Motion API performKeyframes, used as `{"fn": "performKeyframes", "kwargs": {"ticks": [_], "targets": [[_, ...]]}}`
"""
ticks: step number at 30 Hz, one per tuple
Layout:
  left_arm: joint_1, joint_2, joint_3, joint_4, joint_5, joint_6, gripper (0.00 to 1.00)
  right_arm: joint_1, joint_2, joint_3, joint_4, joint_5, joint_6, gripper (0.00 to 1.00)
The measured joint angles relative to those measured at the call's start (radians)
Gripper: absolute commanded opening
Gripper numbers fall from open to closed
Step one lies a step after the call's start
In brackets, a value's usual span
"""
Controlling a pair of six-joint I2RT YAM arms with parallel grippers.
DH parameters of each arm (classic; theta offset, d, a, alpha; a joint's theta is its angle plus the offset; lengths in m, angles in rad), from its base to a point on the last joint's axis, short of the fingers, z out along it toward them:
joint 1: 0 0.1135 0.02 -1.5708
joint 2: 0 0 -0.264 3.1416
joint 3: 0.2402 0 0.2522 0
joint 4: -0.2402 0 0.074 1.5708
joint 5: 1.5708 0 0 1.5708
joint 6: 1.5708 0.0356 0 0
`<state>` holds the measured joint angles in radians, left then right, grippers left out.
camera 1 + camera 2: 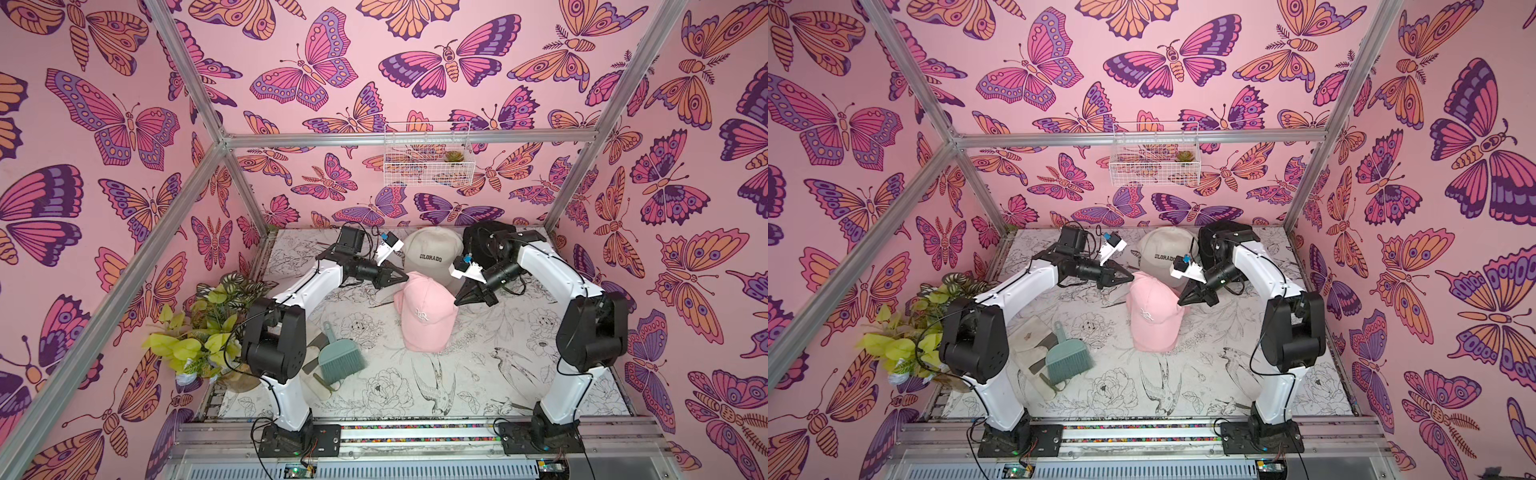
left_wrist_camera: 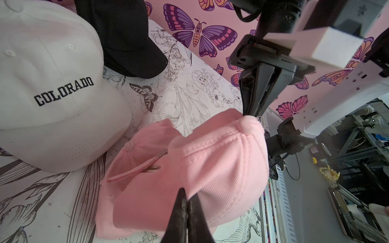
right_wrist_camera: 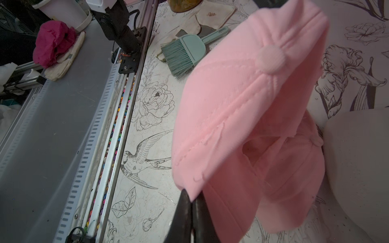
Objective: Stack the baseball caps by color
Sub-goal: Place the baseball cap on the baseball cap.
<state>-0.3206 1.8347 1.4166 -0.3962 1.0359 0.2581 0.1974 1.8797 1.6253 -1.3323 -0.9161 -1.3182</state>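
In both top views a pink cap [image 1: 424, 316] [image 1: 1152, 320] with a white monogram sits mid-table between my two arms. My left gripper [image 1: 405, 277] [image 2: 187, 195] is shut on one edge of it. At the opposite edge my right gripper [image 1: 457, 302] [image 3: 192, 196] is shut on the fabric. The wrist views show this held cap [image 2: 221, 164] [image 3: 242, 105] lying over a second pink cap [image 2: 134, 168] [image 3: 294, 168]. Just behind them is a cream cap [image 1: 432, 253] [image 2: 52, 94] lettered "COLORADO". A black cap [image 1: 478, 241] [image 2: 126, 42] lies at the back right, partly hidden by the right arm.
A teal hand brush [image 1: 338, 353] [image 3: 185, 50] lies on pale cloth gloves [image 1: 1034, 345] at the front left. A leafy potted plant [image 1: 203, 328] stands in the left corner. A white wire basket [image 1: 426, 153] hangs on the back wall.
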Motion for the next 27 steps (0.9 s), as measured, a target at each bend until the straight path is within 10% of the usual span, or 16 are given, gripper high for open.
{"fn": "performKeyframes", "kwargs": {"ticks": [17,27], "targets": [[0.013,0.211,-0.021,-0.049,-0.112,0.048,0.0,-0.003,0.067,-0.301,0.682,0.193,0.695,0.0],[0.031,0.299,0.072,-0.053,-0.214,-0.013,0.0,0.074,0.063,-0.269,0.818,0.391,0.876,0.0]]}}
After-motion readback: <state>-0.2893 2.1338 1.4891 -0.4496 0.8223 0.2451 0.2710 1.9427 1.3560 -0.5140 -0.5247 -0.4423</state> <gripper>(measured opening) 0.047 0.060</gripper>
